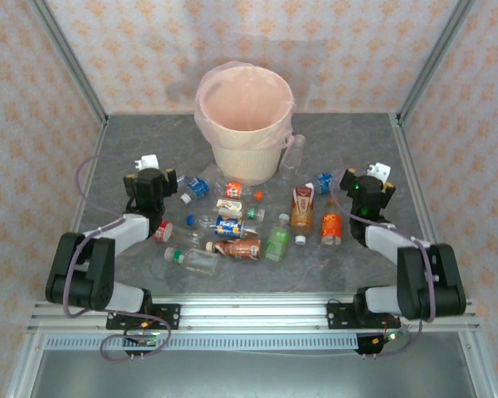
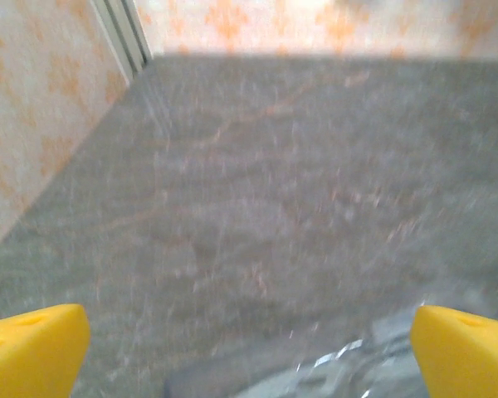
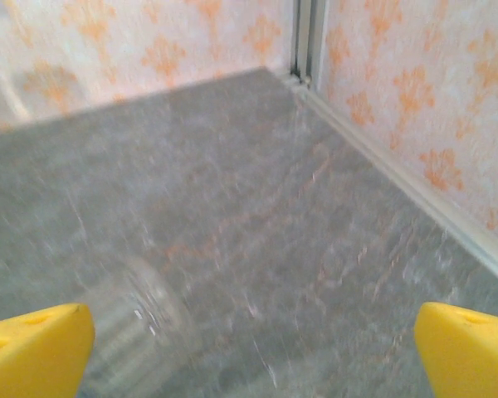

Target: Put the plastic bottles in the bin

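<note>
Lying loose between your two grippers, the plastic bottles crowd the middle of the table, most of them on their sides. An orange-label bottle and a brown-label bottle sit just inboard of your right gripper. A small blue-label bottle lies just to the right of your left gripper.

The bin stands upright ahead of both grippers and between them, toward the back wall, with its pink bag folded over the rim. You can see a clear bottle right beside the bin's right side.

Your left gripper is spread wide, its yellow fingers far apart at the corners of the wrist view, and it grips nothing. A blurred clear bottle shows low between them, nearer the right finger.

Your right gripper is spread just as wide and also has hold of nothing. A ribbed clear bottle lies on the table just ahead of its left finger, with bare grey table beyond it.
</note>
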